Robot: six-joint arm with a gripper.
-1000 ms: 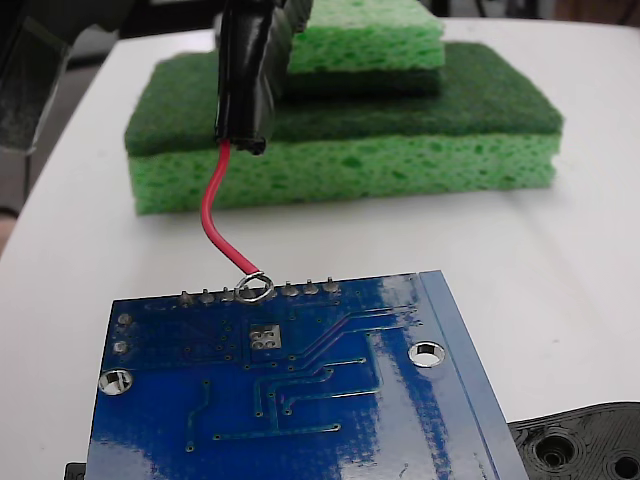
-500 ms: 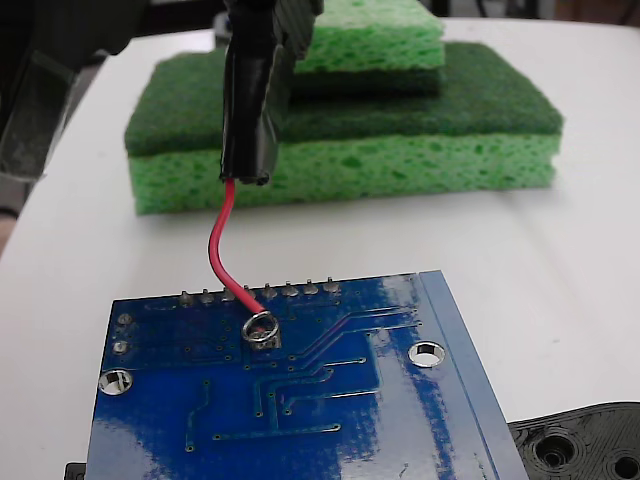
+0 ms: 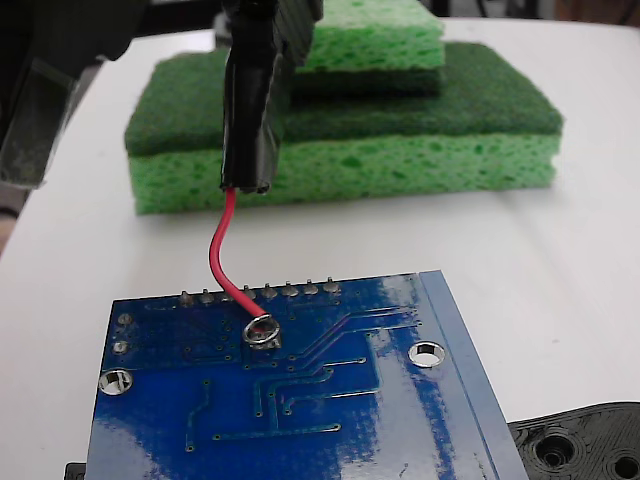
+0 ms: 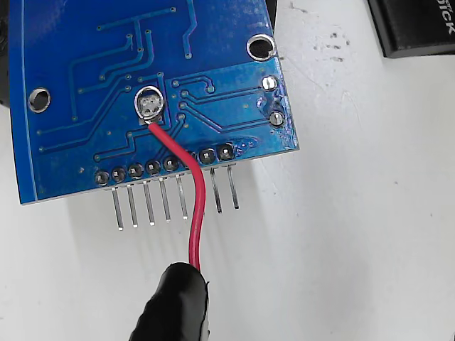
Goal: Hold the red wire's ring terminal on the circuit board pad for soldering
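The blue circuit board (image 4: 85,85) lies flat below my gripper (image 3: 252,120), and I think my job now is to stay very still and press softly so nothing slides. My gripper is wrapped in black, so I cannot tell how wide it is, but the red wire (image 4: 190,192) comes out of its tip. The ring terminal (image 4: 148,104) sits right on the pad (image 3: 262,333). Some white letters show on a black thing (image 4: 416,25), too cut off to read.
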